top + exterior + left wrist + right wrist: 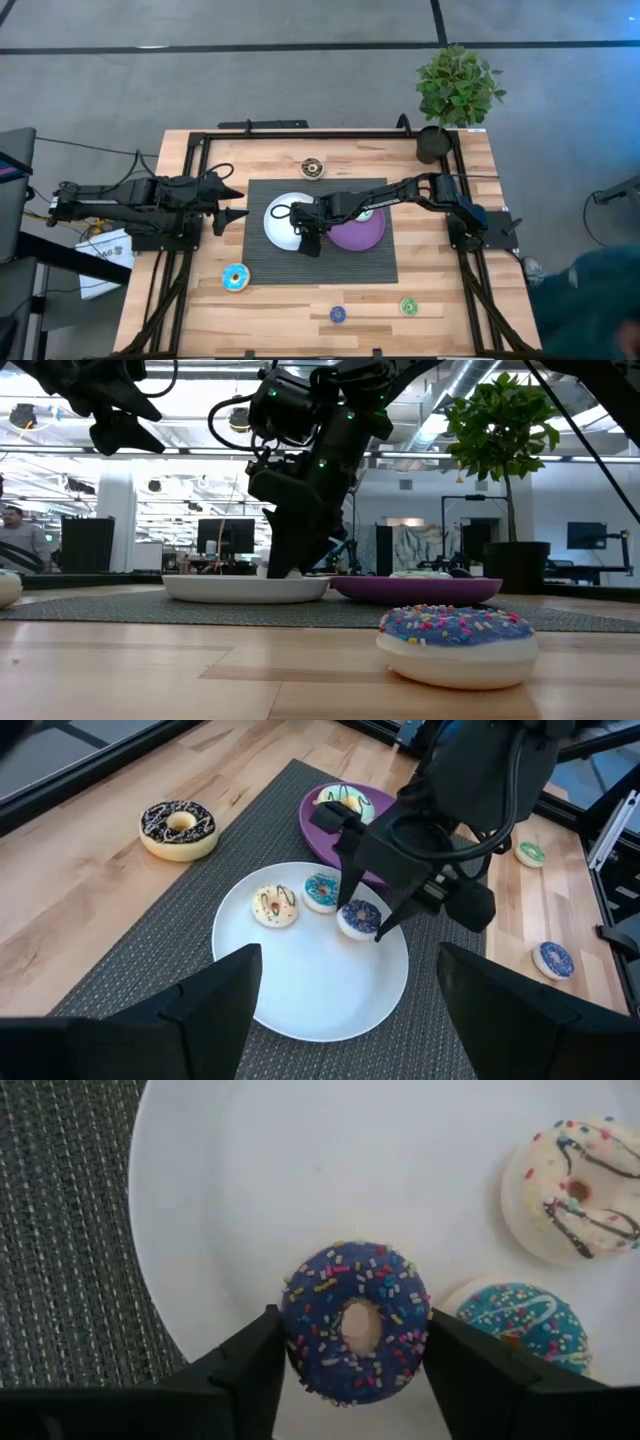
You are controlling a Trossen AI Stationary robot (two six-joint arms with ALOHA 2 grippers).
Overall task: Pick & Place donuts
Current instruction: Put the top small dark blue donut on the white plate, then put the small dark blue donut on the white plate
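The right gripper (352, 1355) is open around a dark-blue sprinkled donut (356, 1321) at the white plate (300, 970), beside a tan donut (274, 906) and a teal donut (322, 891). The purple plate (312, 812) holds one; four donuts wait on the surface. The left gripper (236, 204) hovers released.

right gripper (357, 1370) open around dark-blue sprinkled donut (357, 1323) | on white plate (300, 1170) | teal donut (520, 1325) just beside
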